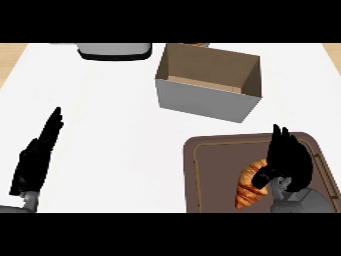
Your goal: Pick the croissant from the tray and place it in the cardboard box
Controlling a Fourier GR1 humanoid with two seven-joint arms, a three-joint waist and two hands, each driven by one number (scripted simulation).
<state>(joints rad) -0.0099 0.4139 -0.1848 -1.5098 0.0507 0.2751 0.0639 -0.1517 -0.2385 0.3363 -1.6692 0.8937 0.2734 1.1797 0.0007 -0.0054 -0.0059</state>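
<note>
While the right hand [287,160] hovers beside the croissant [251,184] on the tray [202,165], fingers straight and apart, it must next close round it, then carry it to the box [206,97].

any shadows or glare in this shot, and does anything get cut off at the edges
Head view: flat, even light, no glare; the cardboard box interior is only slightly darker. The tray runs off the lower edge, the grey appliance off the top; the right robot hand hides part of the croissant.
</note>
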